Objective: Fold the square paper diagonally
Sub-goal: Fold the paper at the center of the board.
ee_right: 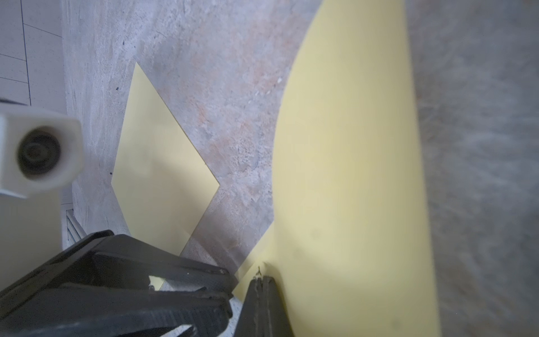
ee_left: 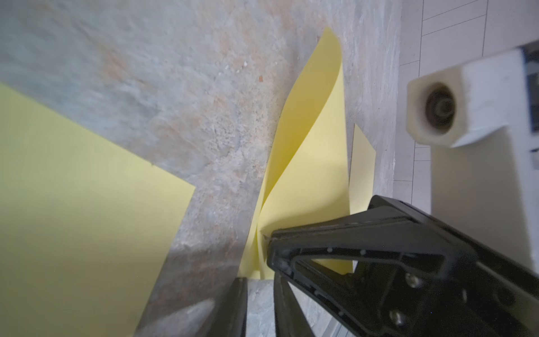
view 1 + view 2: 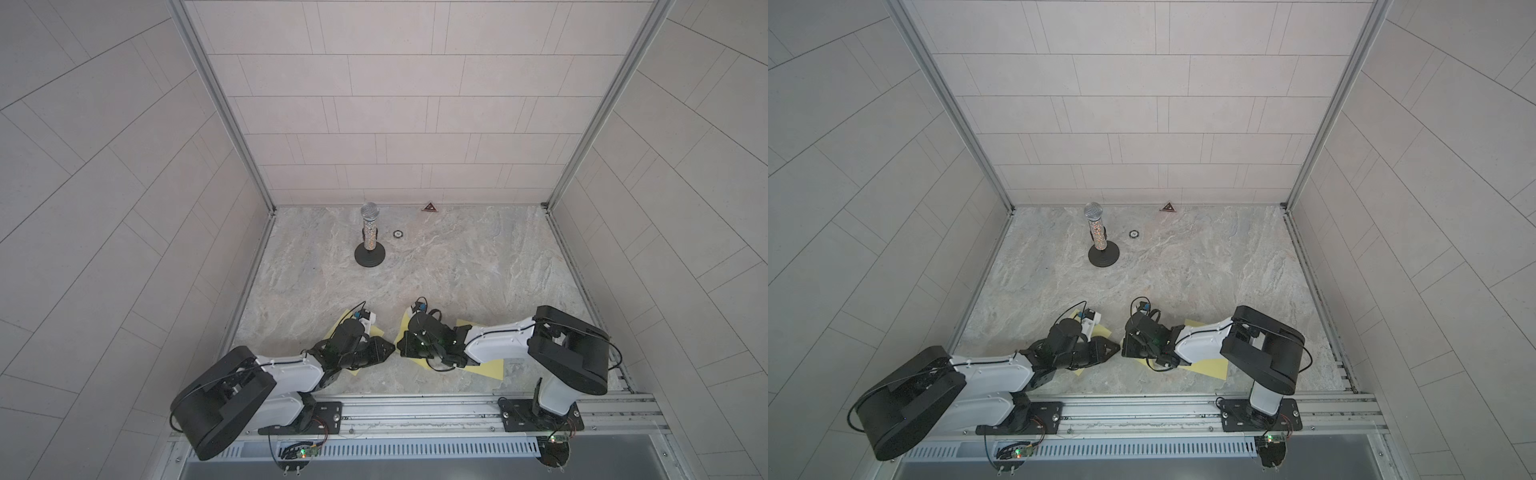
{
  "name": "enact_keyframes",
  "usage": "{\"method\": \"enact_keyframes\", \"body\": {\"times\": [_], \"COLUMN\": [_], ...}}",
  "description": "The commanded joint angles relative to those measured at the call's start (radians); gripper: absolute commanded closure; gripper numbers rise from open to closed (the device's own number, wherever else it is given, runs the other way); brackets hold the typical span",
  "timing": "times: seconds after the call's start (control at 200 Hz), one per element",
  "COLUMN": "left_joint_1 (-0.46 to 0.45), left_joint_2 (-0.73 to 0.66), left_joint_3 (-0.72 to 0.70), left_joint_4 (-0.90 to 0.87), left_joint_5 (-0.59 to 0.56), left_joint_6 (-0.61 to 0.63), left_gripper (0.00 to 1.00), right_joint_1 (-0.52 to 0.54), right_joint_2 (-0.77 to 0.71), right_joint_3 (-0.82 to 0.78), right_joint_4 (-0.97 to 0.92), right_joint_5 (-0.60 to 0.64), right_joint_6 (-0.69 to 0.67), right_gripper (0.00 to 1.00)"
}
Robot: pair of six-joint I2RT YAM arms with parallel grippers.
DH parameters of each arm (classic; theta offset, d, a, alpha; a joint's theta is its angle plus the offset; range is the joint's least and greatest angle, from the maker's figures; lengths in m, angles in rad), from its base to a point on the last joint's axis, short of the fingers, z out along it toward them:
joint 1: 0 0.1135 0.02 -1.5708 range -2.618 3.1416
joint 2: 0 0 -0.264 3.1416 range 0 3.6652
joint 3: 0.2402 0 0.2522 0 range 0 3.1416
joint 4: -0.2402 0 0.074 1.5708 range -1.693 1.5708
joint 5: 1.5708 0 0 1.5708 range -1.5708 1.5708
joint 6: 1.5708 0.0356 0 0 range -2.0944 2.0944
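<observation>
Pale tiled walls [image 3: 374, 104] on three sides, aluminium corner posts [image 3: 220, 104], grey-and-beige marble-patterned tabletop [image 3: 436, 270], metal rail [image 3: 415, 409] along the near edge, soft, even light throughout.

Left arm [image 3: 286, 370], right arm [image 3: 498, 345]: white link shells, black rounded joint housings, thin black cables looping outside. Base plates [image 3: 328, 415] black, bolted. Right gripper [image 2: 269, 237]: black triangular open-frame fingers [image 2: 379, 230], silver screws. Wrist camera housing [image 2: 455, 102] white. 2 small boards [image 3: 305, 451], green LEDs lit.
</observation>
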Motion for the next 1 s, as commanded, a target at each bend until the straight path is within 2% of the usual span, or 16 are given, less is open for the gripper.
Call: {"method": "enact_keyframes", "body": {"times": [0.0, 0.44, 0.71, 0.996], "left_joint_1": [-0.009, -0.01, -0.01, -0.01], "left_joint_2": [0.032, 0.086, 0.143, 0.189], "left_joint_3": [0.023, 0.039, 0.04, 0.046], "left_joint_4": [0.026, 0.006, -0.004, -0.033], "left_joint_5": [0.004, -0.023, -0.041, -0.043], "left_joint_6": [0.018, 0.042, 0.062, 0.073], "left_gripper": [0.79, 0.82, 0.93, 0.96], "right_joint_1": [0.011, 0.018, 0.018, 0.006], "right_joint_2": [0.049, 0.045, 0.035, 0.011], "right_joint_3": [-0.04, -0.055, -0.062, -0.046], "right_joint_4": [-0.118, -0.089, -0.077, -0.075], "right_joint_5": [0.017, 0.018, 0.015, 0.013], "right_joint_6": [0.006, 0.012, 0.014, 0.003], "right_gripper": [1.0, 1.0, 1.0, 0.99]}}
